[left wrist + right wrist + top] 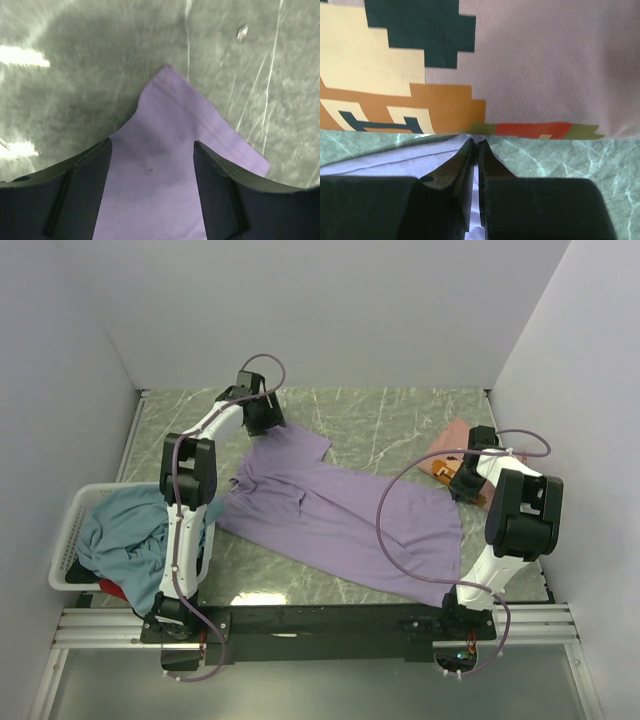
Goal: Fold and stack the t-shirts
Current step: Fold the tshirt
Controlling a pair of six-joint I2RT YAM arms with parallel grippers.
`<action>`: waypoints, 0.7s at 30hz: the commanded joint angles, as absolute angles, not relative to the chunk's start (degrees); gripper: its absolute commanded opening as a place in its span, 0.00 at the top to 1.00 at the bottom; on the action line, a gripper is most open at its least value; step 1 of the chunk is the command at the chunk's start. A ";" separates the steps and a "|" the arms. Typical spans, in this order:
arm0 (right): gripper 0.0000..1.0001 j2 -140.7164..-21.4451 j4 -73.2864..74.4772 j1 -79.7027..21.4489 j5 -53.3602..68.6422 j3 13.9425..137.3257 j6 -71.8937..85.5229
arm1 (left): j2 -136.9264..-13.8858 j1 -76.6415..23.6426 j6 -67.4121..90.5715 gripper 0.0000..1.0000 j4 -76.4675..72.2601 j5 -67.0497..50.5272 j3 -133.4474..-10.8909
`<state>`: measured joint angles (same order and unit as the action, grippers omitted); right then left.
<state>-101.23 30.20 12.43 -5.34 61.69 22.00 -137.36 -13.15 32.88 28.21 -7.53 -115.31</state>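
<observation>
- Lavender t-shirt (340,520) lay spread flat on the marble-patterned table (400,415), mid-table between the two arms.
- Its long axis ran diagonally, from the far-left end to the near-right end. The wide hem end pointed at the right arm, and one sleeve stuck out toward the far side by the left arm.
- The collar was not clear enough to place.
- Left gripper (262,415) sat over that far sleeve. In the wrist view its fingers (75,190) were spread wide, one either side of the sleeve corner, with cloth below the gap and nothing pinched.
- Right gripper (462,485) sat at the far-right corner of the lavender hem. Its fingertips were pressed almost together, with only a sliver of lavender showing in the slit.
- The tips were on the cloth edge, but I couldn't tell whether any fabric was actually caught between them.
- Salmon-pink t-shirt (455,440) lay far-right, just beyond the right gripper and beside the lavender hem. The wrist view showed a blocky print on it — cream, orange, dark green and red.
- White slatted basket (68,540) stood at the left edge beside the left arm.
- Teal-blue t-shirt (120,530) was heaped in the basket and spilled over the rim.
- Red t-shirt (112,590) peeked out underneath at the near side, mostly hidden.
</observation>
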 commanded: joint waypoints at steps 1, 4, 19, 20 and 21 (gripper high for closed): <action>0.90 -99.76 31.38 12.66 -5.10 59.51 22.67 | -137.37 -13.45 30.77 0.28 21.63 -3.26 -117.42; 0.90 -99.93 31.46 12.31 -4.40 58.45 22.76 | -137.81 -13.54 30.24 0.29 18.20 -2.03 -117.33; 0.90 -101.86 32.96 9.58 -3.16 59.85 22.15 | -143.35 -14.94 25.76 0.36 14.68 -1.58 -122.95; 0.91 -102.04 33.13 9.58 -3.08 60.11 22.06 | -143.52 -15.46 25.32 0.36 14.76 -1.58 -123.05; 0.91 -102.39 33.13 9.23 -2.90 60.55 22.15 | -143.70 -15.64 24.53 0.37 14.94 -0.97 -123.22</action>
<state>-100.12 29.93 10.33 -4.47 60.10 22.44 -143.11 -14.33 27.49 16.58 -2.02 -120.05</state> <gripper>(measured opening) 0.105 0.639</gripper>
